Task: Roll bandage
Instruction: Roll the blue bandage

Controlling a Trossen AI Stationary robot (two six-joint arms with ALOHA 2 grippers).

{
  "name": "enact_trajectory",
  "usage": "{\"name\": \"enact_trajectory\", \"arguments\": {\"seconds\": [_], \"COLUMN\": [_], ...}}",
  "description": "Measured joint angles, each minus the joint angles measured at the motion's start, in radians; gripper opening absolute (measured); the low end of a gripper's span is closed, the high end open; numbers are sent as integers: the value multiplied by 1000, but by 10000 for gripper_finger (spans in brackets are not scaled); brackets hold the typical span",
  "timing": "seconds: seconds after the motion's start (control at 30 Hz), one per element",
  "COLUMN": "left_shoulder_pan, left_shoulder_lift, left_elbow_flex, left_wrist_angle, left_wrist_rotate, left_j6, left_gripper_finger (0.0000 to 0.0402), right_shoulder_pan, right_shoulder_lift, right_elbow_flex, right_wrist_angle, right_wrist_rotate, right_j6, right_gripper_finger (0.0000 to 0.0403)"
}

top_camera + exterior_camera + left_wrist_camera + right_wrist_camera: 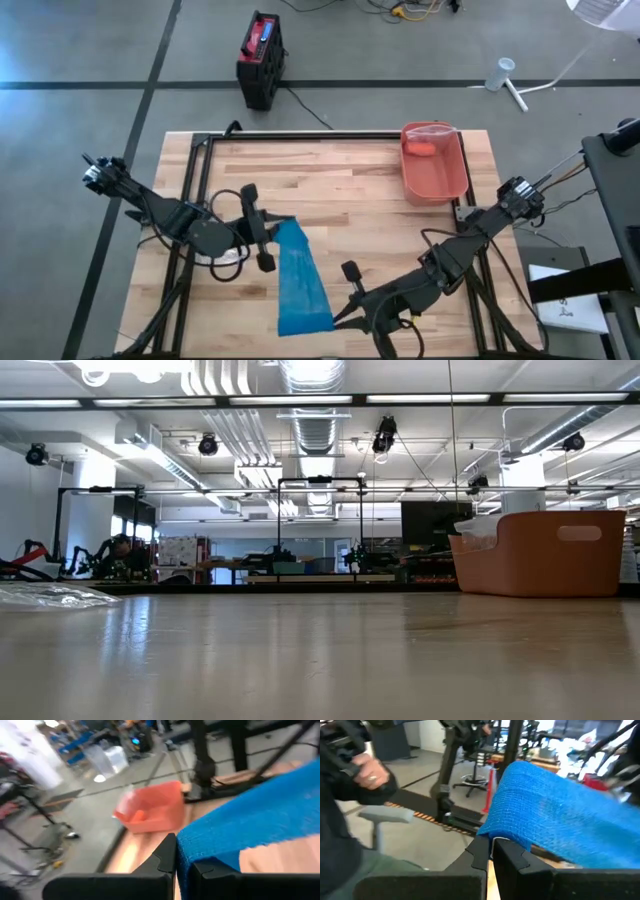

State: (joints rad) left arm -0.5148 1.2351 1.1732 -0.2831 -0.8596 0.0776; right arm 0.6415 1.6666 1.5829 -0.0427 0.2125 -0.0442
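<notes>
A blue bandage (300, 280) is spread out as a long flat strip between my two grippers, above the table's near middle. My left gripper (268, 232) is shut on its far end and my right gripper (340, 312) on its near end. In the left wrist view the bandage (260, 815) runs away from the shut fingers (165, 860). The right wrist view shows the bandage (560, 815) the same way. Neither bandage nor grippers appear in the low view. My left gripper pinches the bandage's far end at its edge (186, 851) between its two fingers, coming nearly level from the table's left. The strip is lifted and runs off toward the other gripper. My right gripper pinches the bandage's near end (496, 834) between its two fingers, coming nearly level from the table's right. The cloth drapes over the fingertips and stretches away from them, lifted off the table.
An orange bin (434, 162) with an orange thing inside (424, 150) stands at the table's far right. A clear plastic sheet (50, 596) lies at the low view's left. A black and red box (262, 58) sits on the floor beyond. A person's hand (370, 770) shows past the table.
</notes>
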Motion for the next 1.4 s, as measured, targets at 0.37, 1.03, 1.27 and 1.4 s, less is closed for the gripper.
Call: {"name": "enact_trajectory", "arguments": {"seconds": [0.37, 1.03, 1.27, 1.4], "left_shoulder_pan": [-2, -146, -195, -202], "left_shoulder_lift": [4, 4, 4, 4], "left_elbow_flex": [-91, -93, -92, -92], "left_wrist_angle": [21, 47, 110, 183], "left_wrist_rotate": [184, 224, 255, 300], "left_j6": [-131, -231, -245, -246], "left_gripper_finger": [0, 0, 0, 0], "right_shoulder_pan": [0, 0, -12, -32], "right_shoulder_lift": [-29, -50, -50, -49], "right_elbow_flex": [0, 0, 0, 0], "right_wrist_angle": [25, -59, -66, -101], "right_wrist_rotate": [256, 658, 703, 705], "right_j6": [-153, -459, -566, -565], "right_gripper_finger": [8, 8, 8, 8]}}
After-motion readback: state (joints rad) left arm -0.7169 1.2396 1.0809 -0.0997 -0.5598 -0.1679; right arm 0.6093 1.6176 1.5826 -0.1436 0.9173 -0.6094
